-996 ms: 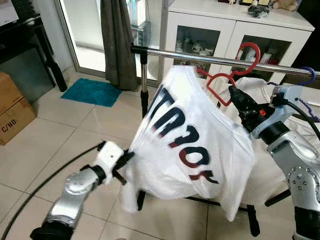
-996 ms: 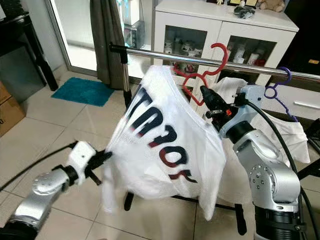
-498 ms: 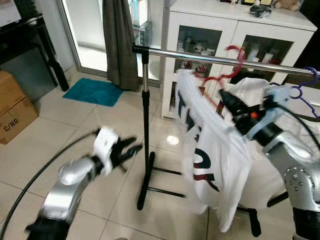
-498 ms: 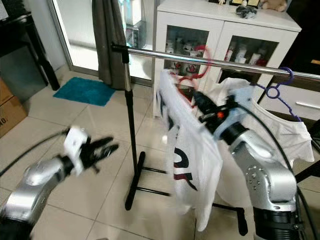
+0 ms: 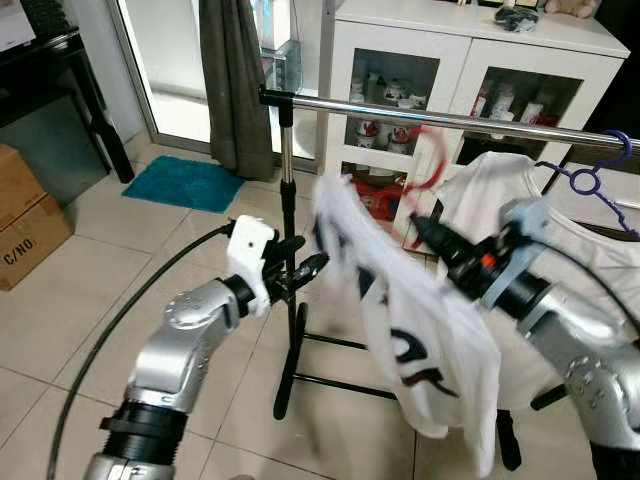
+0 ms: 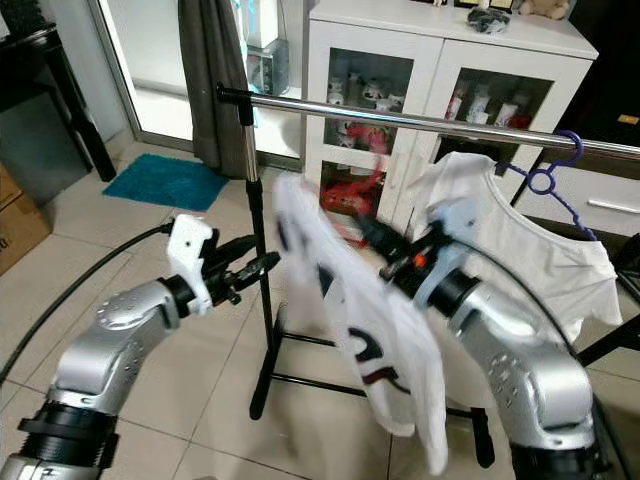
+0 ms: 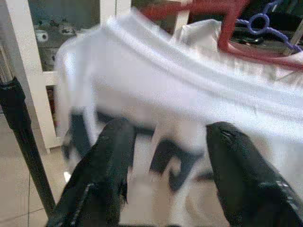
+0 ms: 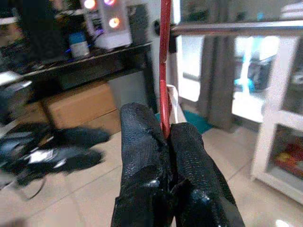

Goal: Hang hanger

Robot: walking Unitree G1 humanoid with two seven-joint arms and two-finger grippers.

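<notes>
My right gripper [image 5: 424, 229] is shut on the stem of a red hanger [image 8: 164, 71] that carries a white T-shirt with dark lettering [image 5: 400, 305]. The hanger [image 5: 430, 165] is blurred, and its hook sits just below the chrome rail [image 5: 450, 117] of the clothes rack. The shirt hangs down to the right of the rack's upright pole [image 5: 288, 200]. My left gripper [image 5: 300, 266] is open beside that pole, close to the shirt's near edge and holding nothing. In the left wrist view its fingers [image 7: 109, 179] spread in front of the shirt [image 7: 189, 94].
A purple hanger [image 5: 592, 175] with another white shirt [image 5: 480, 195] hangs on the rail at the right. Behind stand a white glass-door cabinet [image 5: 400, 50] and a grey curtain [image 5: 235, 80]. A teal mat [image 5: 180, 182] and a cardboard box [image 5: 25, 225] lie at the left. The rack's black feet [image 5: 330, 385] rest on the tiles.
My left gripper let go of the shirt's hem and rose toward the rack pole. The shirt swung down to hang. My right gripper shifted left and lower with the hanger.
</notes>
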